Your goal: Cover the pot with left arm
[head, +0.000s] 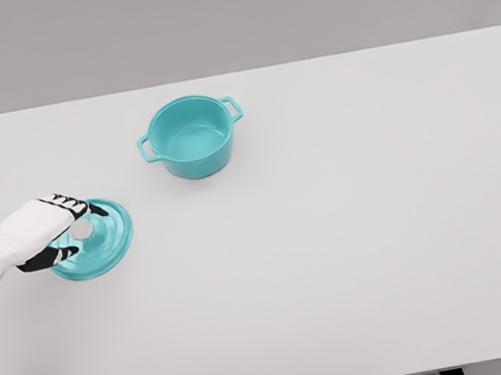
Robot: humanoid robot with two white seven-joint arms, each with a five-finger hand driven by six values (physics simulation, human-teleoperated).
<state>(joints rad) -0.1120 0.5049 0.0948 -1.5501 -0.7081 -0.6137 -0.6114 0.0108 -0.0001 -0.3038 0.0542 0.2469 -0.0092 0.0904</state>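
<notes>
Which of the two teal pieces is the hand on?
The lid, lying flat at the table's left; the left hand is at its knob. The pot stands open, apart.

The left robot hand point(45, 233) was open around the knob of the teal lid point(100, 241) on the table point(360, 256), well apart from the open pot point(191, 138).
</notes>
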